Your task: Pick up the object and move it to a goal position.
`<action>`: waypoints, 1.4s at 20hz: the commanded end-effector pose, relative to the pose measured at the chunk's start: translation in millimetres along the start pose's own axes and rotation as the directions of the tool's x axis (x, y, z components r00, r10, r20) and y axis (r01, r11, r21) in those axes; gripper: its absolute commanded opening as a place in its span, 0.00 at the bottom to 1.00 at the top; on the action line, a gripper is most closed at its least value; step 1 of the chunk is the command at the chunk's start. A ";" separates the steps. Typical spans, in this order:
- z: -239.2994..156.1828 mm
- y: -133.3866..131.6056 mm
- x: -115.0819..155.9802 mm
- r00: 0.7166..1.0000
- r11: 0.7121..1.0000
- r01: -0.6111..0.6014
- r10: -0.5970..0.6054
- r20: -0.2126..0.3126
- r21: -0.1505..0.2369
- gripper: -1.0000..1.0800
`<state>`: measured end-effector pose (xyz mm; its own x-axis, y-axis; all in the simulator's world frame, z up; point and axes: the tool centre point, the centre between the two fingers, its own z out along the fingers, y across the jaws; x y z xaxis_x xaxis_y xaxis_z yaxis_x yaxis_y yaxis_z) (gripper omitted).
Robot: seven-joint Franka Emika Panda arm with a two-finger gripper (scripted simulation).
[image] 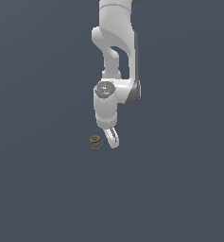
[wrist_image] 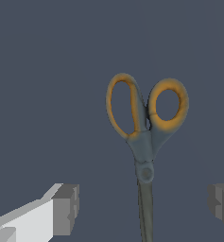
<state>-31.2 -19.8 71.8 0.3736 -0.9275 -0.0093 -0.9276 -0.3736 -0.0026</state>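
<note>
My gripper (wrist_image: pixel 142 208) is spread wide and holds nothing; one grey pad (wrist_image: pixel 66 209) shows on each side of the wrist view, well apart. The scissors (wrist_image: pixel 144 142) lie flat on the dark table (image: pixel 42 189), blades closed and running between my pads, the orange-yellow loop handles (wrist_image: pixel 168 106) pointing away from me. I judge this placement deliberate: the jaws straddle the narrow blade section just past the pivot, the slimmest part to close on. In the exterior view my gripper (image: pixel 112 138) sits low, just beside the handles on the exterior view's right. Contact is not evident. No goal marker is visible.
</note>
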 end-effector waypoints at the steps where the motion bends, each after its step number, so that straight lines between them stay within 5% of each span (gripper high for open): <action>1: 4.3 1.4 -0.7 0.998 0.998 -0.056 0.056 -0.003 0.000 0.96; 11: 13.4 4.7 -2.0 0.985 0.985 -0.170 0.170 -0.009 -0.001 0.96; 28: 57.0 6.0 -2.2 0.984 0.984 -0.176 0.176 -0.009 -0.001 0.96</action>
<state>-37.8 -19.7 20.8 0.2046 -0.9789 -0.0005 -0.9789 -0.2046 0.0010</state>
